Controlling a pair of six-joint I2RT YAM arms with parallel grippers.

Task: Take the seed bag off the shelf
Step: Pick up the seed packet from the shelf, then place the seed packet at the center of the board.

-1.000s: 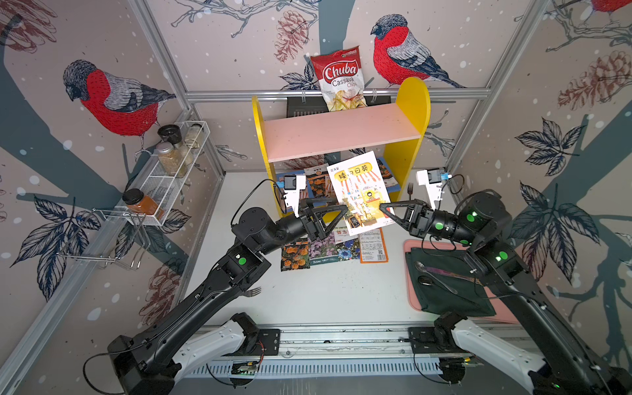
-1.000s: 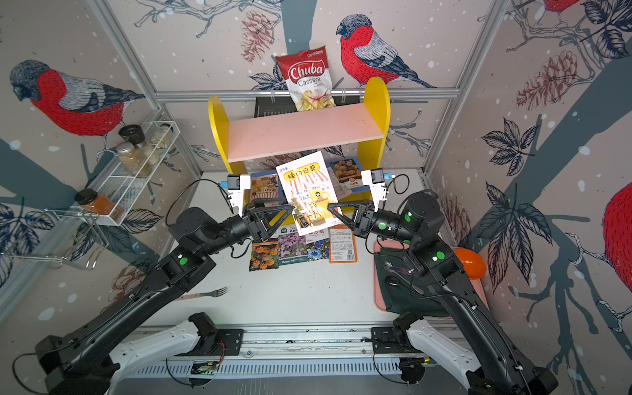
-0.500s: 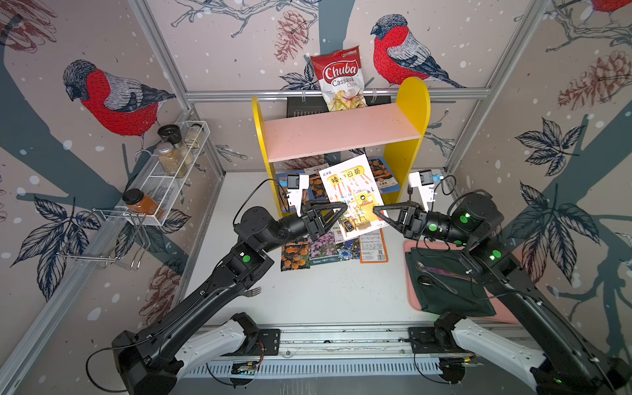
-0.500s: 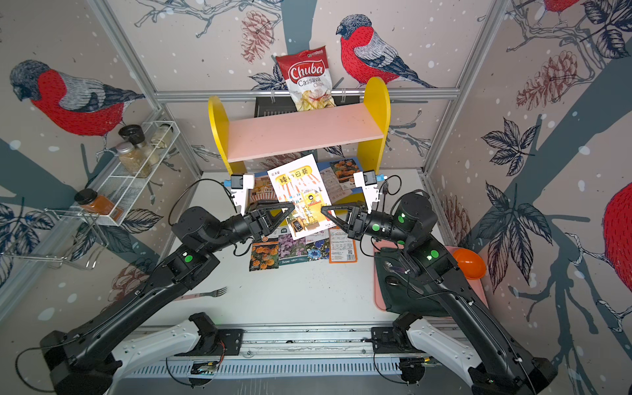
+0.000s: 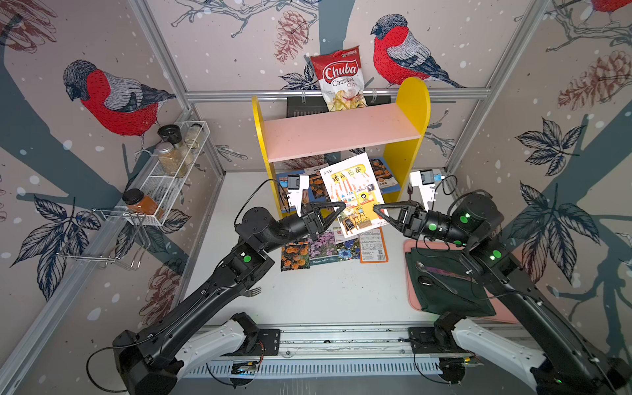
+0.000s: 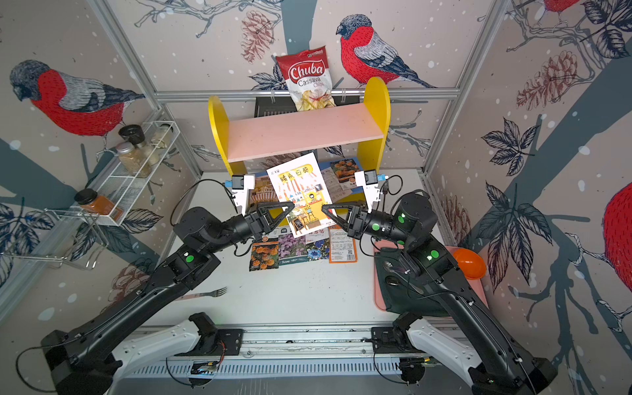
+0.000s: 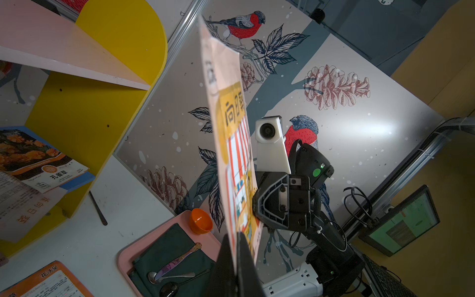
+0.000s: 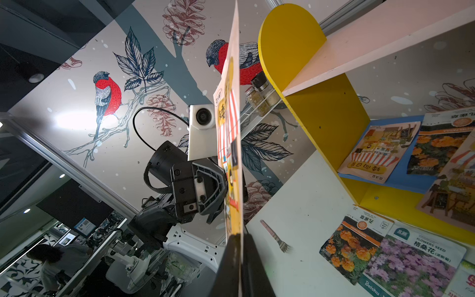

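Item one: shelf (image 5: 342, 135), standing just beyond both of my grippers' tips. Item two: seed bag (image 5: 354, 191) (yellow and white, held up in the air), spanning between the two grippers. Item three: left gripper (image 5: 342, 207), clamped on one edge of it. Item four: right gripper (image 5: 376, 208), jaws flanking the opposite edge; I cannot tell whether they pinch.

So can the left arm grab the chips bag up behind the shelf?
Probably not right now. The left gripper is shut on the seed bag, and the shelf stands between it and the chips bag.
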